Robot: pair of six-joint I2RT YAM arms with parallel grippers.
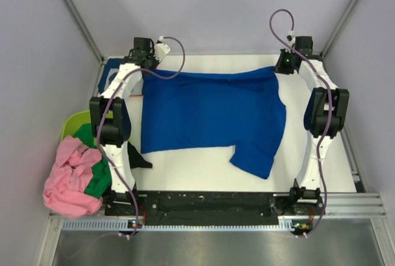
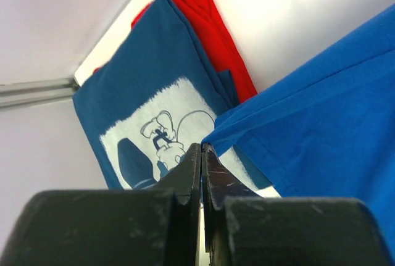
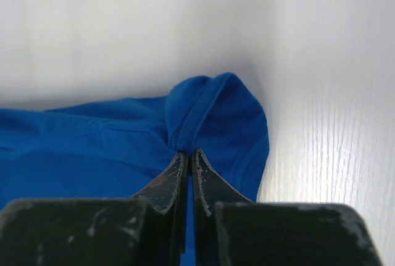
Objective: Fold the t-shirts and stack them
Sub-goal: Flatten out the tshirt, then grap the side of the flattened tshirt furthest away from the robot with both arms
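The large royal blue t-shirt (image 1: 210, 115) lies spread across the white table, one sleeve hanging toward the front (image 1: 256, 155). My left gripper (image 1: 147, 68) is shut on its far left corner (image 2: 216, 131). My right gripper (image 1: 282, 68) is shut on its far right corner, pinching a hem (image 3: 194, 124). A folded navy t-shirt with white cartoon print (image 2: 154, 118) lies on a red t-shirt (image 2: 213, 31) at the far left corner. A pink t-shirt (image 1: 71, 179) and a green t-shirt (image 1: 95, 173) are heaped at the left edge.
A lime-green tub (image 1: 73, 124) sits at the table's front left, holding the pink heap. A dark cloth piece (image 1: 139, 158) shows near the left arm's base. Grey enclosure walls stand close behind and beside both arms.
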